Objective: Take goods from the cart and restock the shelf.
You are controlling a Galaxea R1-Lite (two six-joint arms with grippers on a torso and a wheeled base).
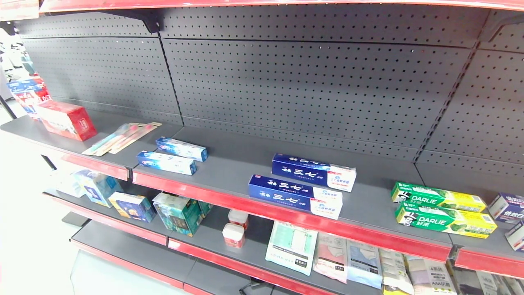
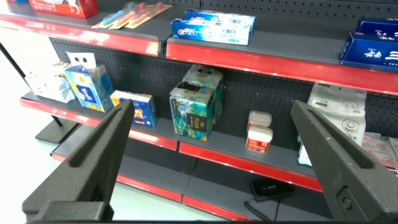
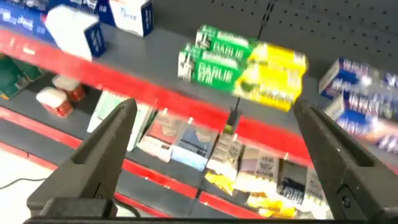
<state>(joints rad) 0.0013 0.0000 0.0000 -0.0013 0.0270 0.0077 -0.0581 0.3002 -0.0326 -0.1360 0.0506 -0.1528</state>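
While each gapes empty, left claw (image 2: 211,107), right claw (image 3: 214,106)

Likely a shop: pegboard shelves (image 1: 245,155) stocked with toothpaste boxes (image 1: 295,196).

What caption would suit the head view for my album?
Red-edged shelf holding dark-blue toothpaste boxes, green toothpaste boxes and a red box.

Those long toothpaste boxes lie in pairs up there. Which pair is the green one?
The pair toward the right, green with yellow ends; the middle pair is dark blue, the pair farther left light blue.
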